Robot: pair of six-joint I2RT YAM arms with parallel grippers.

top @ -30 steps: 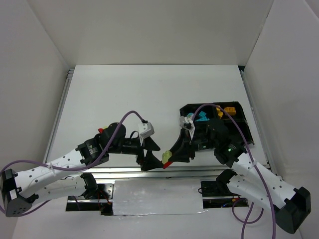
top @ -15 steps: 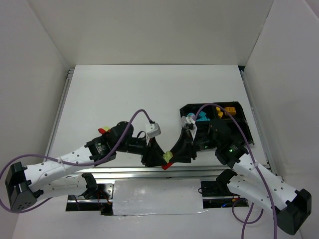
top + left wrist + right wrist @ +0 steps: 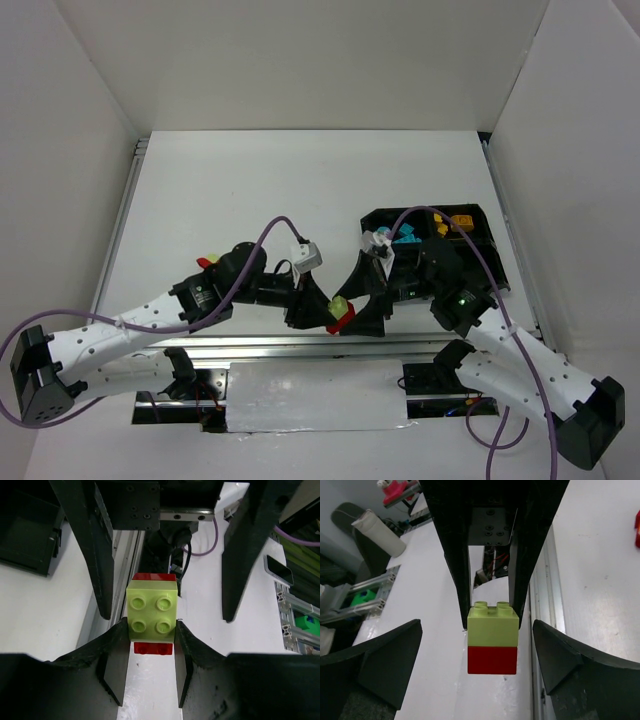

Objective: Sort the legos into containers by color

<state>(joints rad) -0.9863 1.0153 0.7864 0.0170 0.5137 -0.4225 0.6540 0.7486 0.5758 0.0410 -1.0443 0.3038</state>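
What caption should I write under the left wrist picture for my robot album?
The left gripper pinches a green brick that is stuck to a red brick.

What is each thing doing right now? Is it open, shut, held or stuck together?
left gripper: shut on the green lego.
right gripper: open, fingers wide either side of the stack.
green lego: held, stuck onto the red lego.
red lego: joined under the green one.
tray: partly filled.
cyan lego: lying in the tray.
yellow-orange lego: lying in the tray.
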